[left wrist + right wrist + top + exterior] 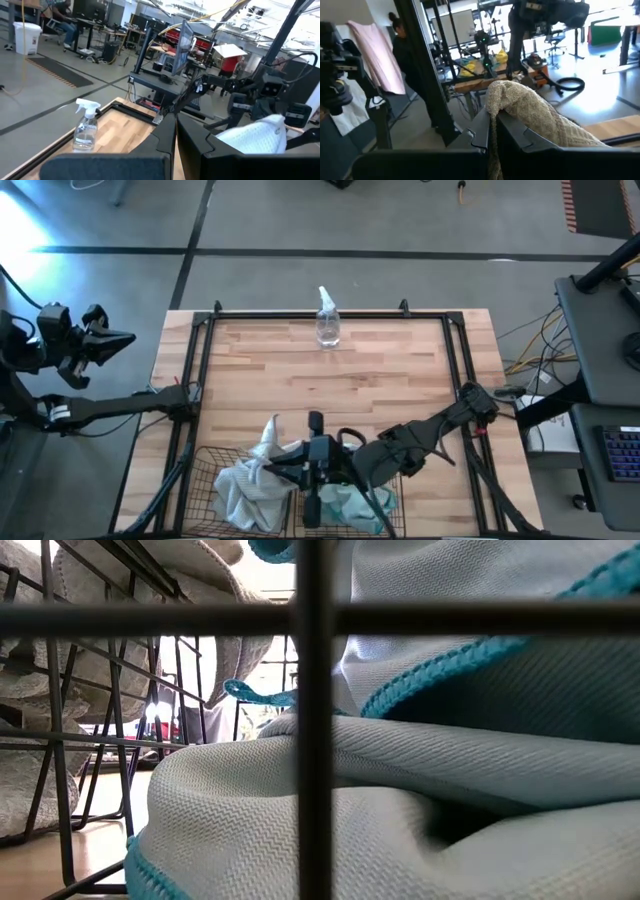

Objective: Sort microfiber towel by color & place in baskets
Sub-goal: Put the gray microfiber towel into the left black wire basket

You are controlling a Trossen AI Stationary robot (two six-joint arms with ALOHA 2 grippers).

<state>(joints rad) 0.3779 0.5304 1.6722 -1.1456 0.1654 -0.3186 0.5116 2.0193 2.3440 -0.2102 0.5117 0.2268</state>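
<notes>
My right gripper (272, 468) reaches from the table's right to the near edge, over the left of two black wire baskets (205, 480), and is shut on a pale grey-white towel (262, 442). More grey-white cloth (240, 492) lies in that basket. Light blue towels (350, 502) lie in the right basket (392, 480) and fill the low view (450, 790) behind the mesh. My left gripper (125, 338) hangs off the table's left side, shut on nothing, its fingers together in its own wrist view (175, 127). My right gripper pinches the grey-white towel between its two fingers (480, 127). A bunched fold (520, 107) bulges past the fingertips and drapes over one finger. The fingers come about level from the table's right. The rest of the cloth hangs down toward the left basket (245, 480).
A clear spray bottle (327, 320) stands near the middle of the far edge, also in the left wrist view (85, 127). The black table frame (300, 314) runs around the wooden top. A person (405, 55) stands beyond the table.
</notes>
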